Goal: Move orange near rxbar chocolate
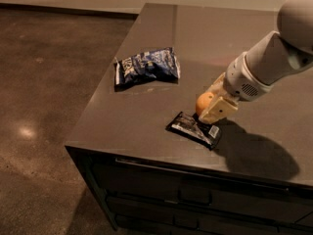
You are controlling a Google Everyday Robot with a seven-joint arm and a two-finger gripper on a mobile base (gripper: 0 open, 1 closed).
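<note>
The orange point(202, 102) is a small round fruit resting on the table beside the cream fingers point(219, 110) of my opening gripper point(211, 104). The rxbar chocolate point(194, 129) is a flat black bar with a white label patch at its right end, lying near the table's front edge. The orange sits right behind the bar's far edge, almost touching it. My arm reaches in from the upper right and casts a shadow to the right of the bar.
A blue and white chip bag point(145, 66) lies on the dark table point(146, 121) to the upper left of the bar. The table's front edge is close to the bar. Drawers sit below the front edge. Brown floor lies to the left.
</note>
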